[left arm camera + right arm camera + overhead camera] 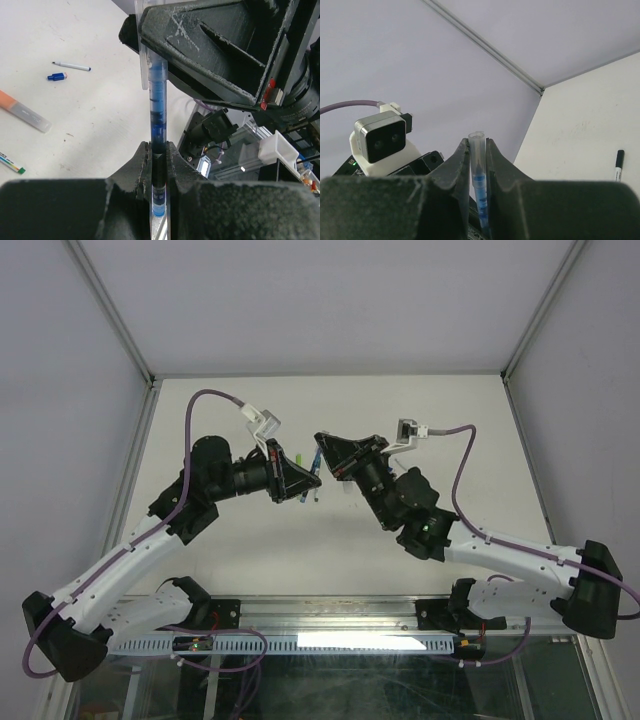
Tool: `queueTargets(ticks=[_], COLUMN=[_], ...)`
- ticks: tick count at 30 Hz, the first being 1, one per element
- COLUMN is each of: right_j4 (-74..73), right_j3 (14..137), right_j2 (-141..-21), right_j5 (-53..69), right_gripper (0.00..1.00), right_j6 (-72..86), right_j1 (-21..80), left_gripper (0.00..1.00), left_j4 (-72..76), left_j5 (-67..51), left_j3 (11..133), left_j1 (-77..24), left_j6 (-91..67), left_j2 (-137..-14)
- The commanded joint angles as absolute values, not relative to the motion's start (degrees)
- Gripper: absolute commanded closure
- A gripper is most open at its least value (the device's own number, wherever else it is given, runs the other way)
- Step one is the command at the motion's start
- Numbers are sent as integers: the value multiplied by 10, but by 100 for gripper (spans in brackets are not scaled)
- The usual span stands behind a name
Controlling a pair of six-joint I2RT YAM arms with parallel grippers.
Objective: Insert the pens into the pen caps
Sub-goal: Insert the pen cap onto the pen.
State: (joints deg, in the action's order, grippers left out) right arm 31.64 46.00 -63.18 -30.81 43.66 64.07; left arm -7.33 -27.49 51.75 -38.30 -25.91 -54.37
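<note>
My left gripper (pixel 159 150) is shut on a blue pen (pixel 157 102) and holds it by its dark lower barrel above the table. The pen's far end sits inside a clear pen cap (pixel 478 150), and my right gripper (pixel 478 146) is shut on that cap. The cap's open-looking rim pokes just above the right fingertips, with blue barrel showing through it. In the top view the left gripper (pixel 314 480) and the right gripper (pixel 322 443) meet tip to tip over the table's middle, with the pen (pixel 314 458) between them.
On the table lie a thin pen with a black cap (pixel 71 65), a loose blue cap (pixel 57 76), an orange marker with a pale cap (pixel 25 111) and a green-tipped pen (pixel 12 164). A black-capped pen (pixel 618 166) lies on the right side. The enclosure's walls stand around the table.
</note>
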Motion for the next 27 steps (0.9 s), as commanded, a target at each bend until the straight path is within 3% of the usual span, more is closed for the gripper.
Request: queueTargets(ticks=[1, 15, 21, 27], right_j4=[198, 261, 175, 117], right_j3=[451, 345, 413, 511], right_j2=[-663, -693, -630, -617], right_j5=[-202, -202, -202, -229], right_gripper=[100, 100, 100, 100], right_j6=[456, 456, 456, 330], right_j1=[719, 859, 833, 799], left_gripper=[100, 100, 100, 100], left_j4=[99, 71, 44, 20], left_j5=[-175, -140, -168, -167], left_j3=[614, 673, 665, 643], left_j1=[-372, -372, -371, -371], left_j6=[-223, -183, -172, -168], left_j2=[-552, -574, -560, -537])
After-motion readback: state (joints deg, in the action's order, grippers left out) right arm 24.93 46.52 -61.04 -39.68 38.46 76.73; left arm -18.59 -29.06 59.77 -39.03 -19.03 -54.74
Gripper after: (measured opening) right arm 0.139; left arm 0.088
